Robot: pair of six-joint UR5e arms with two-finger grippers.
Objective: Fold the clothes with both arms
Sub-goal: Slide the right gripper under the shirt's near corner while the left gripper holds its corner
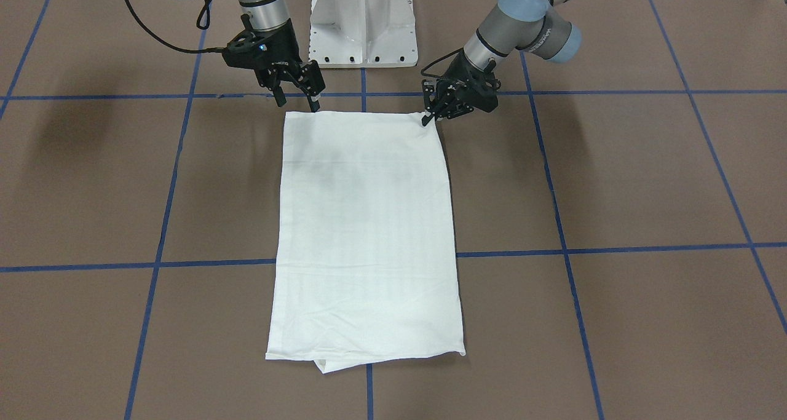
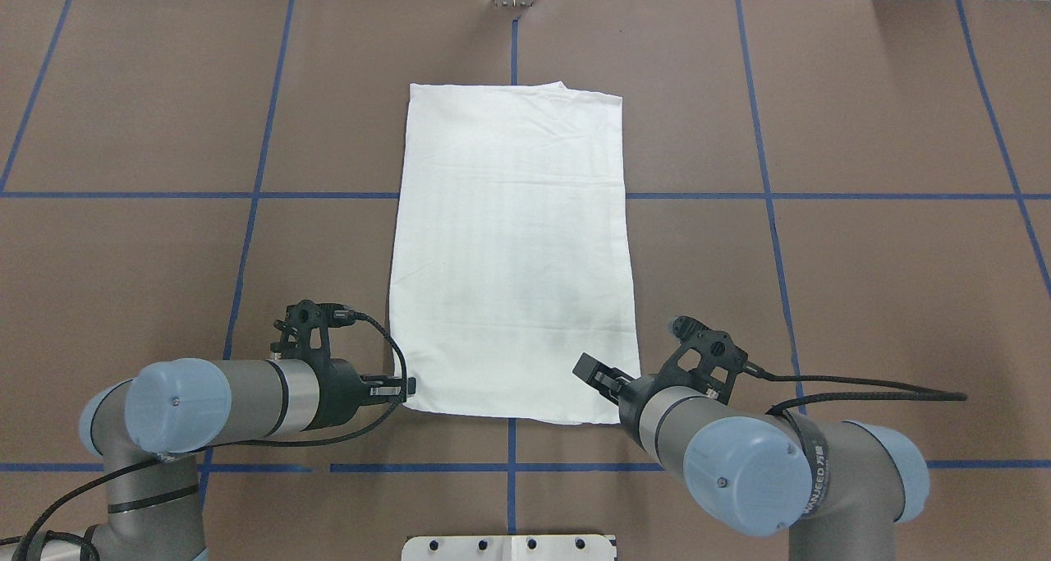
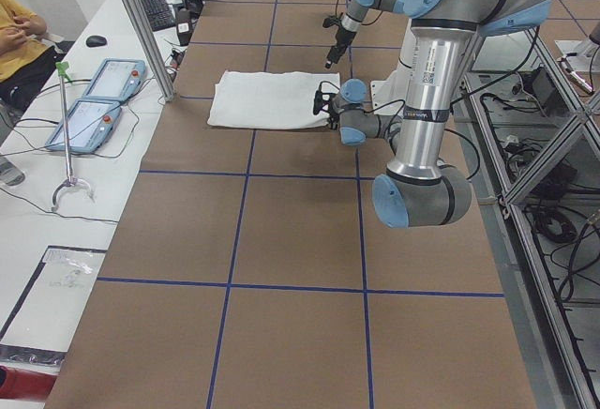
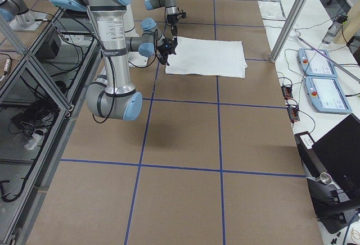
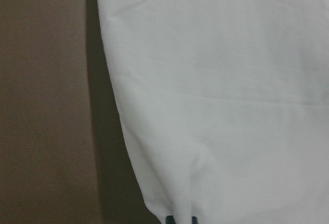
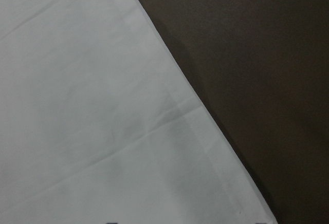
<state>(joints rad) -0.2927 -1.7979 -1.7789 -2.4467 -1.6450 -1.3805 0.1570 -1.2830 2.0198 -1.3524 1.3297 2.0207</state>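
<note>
A white fabric T-shirt [image 1: 366, 235], folded to a rectangle, stretches away ahead of both pincers. The black left gripper [image 1: 427, 118] — tips together — pinches its near corner; the black right gripper [image 1: 298, 103] stands spread, one tip at the other corner.

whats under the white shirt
The T-shirt lies flat on the brown table; blue tape lines run in under it and out again. A lower folded layer pokes out at its edge farthest from the robot. Whatever else is tucked beneath is covered.

Folded white T-shirt [image 1: 366, 235] flat on table [image 1: 645, 180]; left hand [image 1: 427, 119] pinches one corner, right hand [image 1: 299, 103] hovers parted over the adjacent corner.
</note>
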